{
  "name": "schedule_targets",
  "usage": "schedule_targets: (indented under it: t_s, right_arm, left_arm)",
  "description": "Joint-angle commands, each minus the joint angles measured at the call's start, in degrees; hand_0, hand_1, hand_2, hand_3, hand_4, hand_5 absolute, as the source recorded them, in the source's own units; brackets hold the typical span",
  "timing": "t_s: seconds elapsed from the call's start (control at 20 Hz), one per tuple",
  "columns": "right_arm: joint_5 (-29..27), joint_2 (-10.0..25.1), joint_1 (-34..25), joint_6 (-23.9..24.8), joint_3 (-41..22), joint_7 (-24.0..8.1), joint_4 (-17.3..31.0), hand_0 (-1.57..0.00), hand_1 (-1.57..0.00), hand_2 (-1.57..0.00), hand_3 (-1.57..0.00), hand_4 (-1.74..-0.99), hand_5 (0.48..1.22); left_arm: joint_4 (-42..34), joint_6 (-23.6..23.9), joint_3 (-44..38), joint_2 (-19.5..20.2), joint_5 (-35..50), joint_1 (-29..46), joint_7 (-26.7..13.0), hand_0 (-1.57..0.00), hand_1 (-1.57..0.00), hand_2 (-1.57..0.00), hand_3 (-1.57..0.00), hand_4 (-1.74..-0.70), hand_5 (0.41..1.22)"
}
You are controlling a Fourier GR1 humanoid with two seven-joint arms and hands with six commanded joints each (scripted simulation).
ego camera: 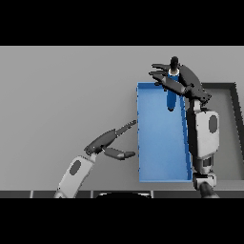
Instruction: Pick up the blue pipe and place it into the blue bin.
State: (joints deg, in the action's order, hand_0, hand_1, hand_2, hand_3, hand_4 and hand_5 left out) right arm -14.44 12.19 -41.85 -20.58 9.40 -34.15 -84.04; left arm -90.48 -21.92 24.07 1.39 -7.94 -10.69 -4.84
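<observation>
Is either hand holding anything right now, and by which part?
The right hand holds the blue pipe by its upper end, over the blue bin. The left hand is open, holding nothing.

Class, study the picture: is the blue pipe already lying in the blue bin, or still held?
Held: the right hand grips the blue pipe above the blue bin.

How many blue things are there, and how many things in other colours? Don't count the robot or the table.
Blue: 2, the blue bin and the blue pipe held over it in the right hand
Dark grey: 1, the tray at the table's right edge
Total: 3
</observation>
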Motion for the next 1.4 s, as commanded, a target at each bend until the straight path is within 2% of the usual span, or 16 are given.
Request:
schedule_targets:
  t_s: [0.0,0.15,0.25,0.4,0.45,0.5,0.6,0.65,0.7,0.75,0.85,0.95,1.0,1.15,1.25,1.35]
  right_arm:
    - [0.9,-0.1,1.6,1.2,-0.1,-0.8,-0.4,-1.57,-1.57,-1.57,-1.57,-1.500,1.221]
    - [5.3,-0.3,5.9,3.5,-1.0,-0.8,1.3,-1.57,-1.57,-1.57,-1.57,-1.500,1.221]
    - [6.0,0.4,7.1,5.4,-2.0,-0.8,3.6,-1.57,-1.57,-1.57,-1.57,-1.499,1.221]
    - [3.5,2.7,9.3,8.1,-5.3,-0.8,8.2,-1.57,-1.57,-1.57,-1.57,-1.497,1.221]
    - [2.2,3.9,10.2,9.1,-7.5,-0.8,8.9,-1.57,-1.57,-1.57,-1.26,-1.546,1.221]
    - [-0.1,4.9,10.9,11.0,-10.0,-0.8,10.2,-1.57,-1.57,-1.57,-1.01,-1.585,1.221]
    - [-5.4,8.5,10.7,14.9,-16.1,-0.8,13.0,-1.57,-1.57,-1.57,-0.64,-1.641,1.221]
    - [-8.4,10.4,10.3,17.7,-19.3,-0.8,14.6,-1.57,-1.57,-1.57,-0.51,-1.661,1.221]
    - [-12.6,12.5,9.2,19.5,-22.4,-0.8,16.5,-1.57,-1.57,-1.57,-0.41,-1.677,1.171]
    - [-16.5,15.0,8.7,22.3,-26.0,-0.8,17.4,-1.57,-1.57,-1.52,-0.45,-1.626,1.161]
    - [-25.1,19.7,6.1,27.7,-33.7,-0.8,18.8,-1.08,-1.03,-0.99,-0.29,-1.469,1.148]
    - [-29.7,23.3,4.5,31.2,-39.4,-0.8,17.8,-0.69,-0.66,-0.63,-0.19,-1.370,1.125]
    - [-30.0,24.4,3.4,30.2,-42.2,-0.8,16.4,-0.55,-0.52,-0.50,-0.15,-1.339,1.108]
    - [-24.2,28.8,1.3,25.6,-49.1,-0.8,13.5,-0.28,-0.27,-0.26,-0.08,-1.250,0.962]
    - [-24.2,30.0,0.3,24.3,-51.5,-0.8,12.9,-0.18,-0.17,-0.16,-0.05,-1.219,0.870]
    - [-25.0,31.2,-1.2,22.7,-54.4,-0.8,13.2,-0.12,-0.11,-0.11,-0.03,-1.190,0.809]
  left_arm:
    - [0.4,0.2,0.1,0.1,-0.4,0.1,0.3,0.00,0.00,0.00,0.00,-0.93,0.462]
    - [0.0,0.3,-0.4,0.5,-0.4,-0.2,0.3,0.00,0.00,0.00,0.00,-0.93,0.465]
    - [0.1,0.7,-0.4,0.2,-0.6,-0.4,0.6,0.00,0.00,0.00,0.00,-0.93,0.467]
    - [0.3,1.1,-0.7,0.8,-1.0,0.1,1.4,0.00,0.00,0.00,0.00,-0.92,0.476]
    - [-0.2,1.2,-0.4,0.6,-1.1,0.3,1.8,0.00,0.00,0.00,0.00,-0.92,0.478]
    - [-0.5,1.3,-0.3,0.5,-1.1,0.4,1.7,0.00,0.00,0.00,0.00,-0.92,0.480]
    - [0.5,1.3,-0.7,0.3,-1.2,-1.0,0.4,0.00,0.00,0.00,0.00,-0.92,0.484]
    - [0.1,1.3,-0.8,0.4,-1.1,-1.0,0.3,0.00,0.00,0.00,0.00,-0.92,0.486]
    - [0.2,1.2,-0.6,0.5,-1.1,-0.7,0.8,0.00,0.00,0.00,0.00,-0.92,0.489]
    - [0.1,1.1,-0.6,0.4,-0.9,-0.4,1.0,0.00,0.00,0.00,0.00,-0.92,0.491]
    - [0.0,1.2,-0.7,0.4,-0.9,-0.5,0.9,0.00,0.00,0.00,0.00,-0.92,0.493]
    - [0.4,0.9,-0.5,0.5,-0.9,-0.2,1.3,0.00,0.00,0.00,0.00,-0.92,0.493]
    - [-0.1,0.8,-0.6,0.4,-0.5,0.0,0.9,0.00,0.00,0.00,0.00,-0.93,0.494]
    - [0.3,1.1,-0.7,0.7,-0.9,0.0,1.6,0.00,0.00,0.00,0.00,-0.93,0.494]
    - [0.0,0.9,-0.6,0.7,-0.6,0.1,1.8,0.00,0.00,0.00,0.00,-0.93,0.495]
    - [0.6,1.1,-0.1,0.1,-1.1,0.0,1.2,0.00,0.00,0.00,0.00,-0.93,0.496]
